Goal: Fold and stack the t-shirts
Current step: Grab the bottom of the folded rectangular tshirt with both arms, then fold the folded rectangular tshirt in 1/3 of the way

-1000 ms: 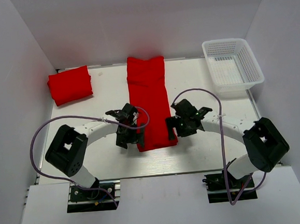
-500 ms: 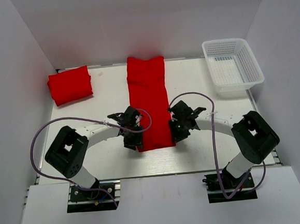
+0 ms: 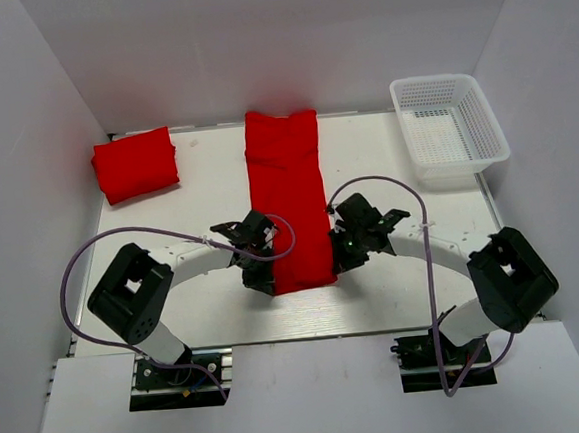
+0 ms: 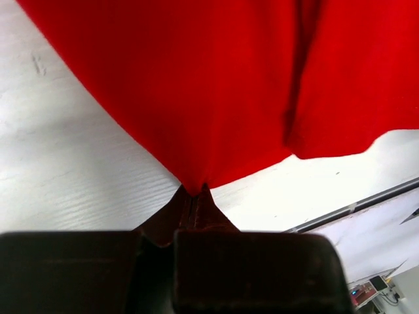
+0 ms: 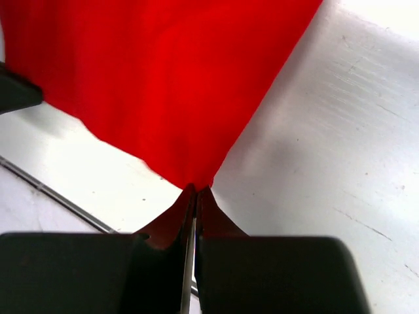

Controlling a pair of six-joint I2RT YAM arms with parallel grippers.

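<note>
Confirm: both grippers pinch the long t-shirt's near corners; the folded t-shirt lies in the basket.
Top external view: the folded t-shirt lies on the table, far left, not in the basket. Left gripper and right gripper do pinch the long t-shirt.

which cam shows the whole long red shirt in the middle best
Top external: the long red t-shirt shows whole, a strip down the table, left gripper and right gripper at its near corners. Each wrist view shows only one pinched corner.

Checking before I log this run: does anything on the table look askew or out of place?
Nothing stands out. The long t-shirt lies straight, the left gripper and right gripper each pinch a near corner, the folded t-shirt sits far left.
</note>
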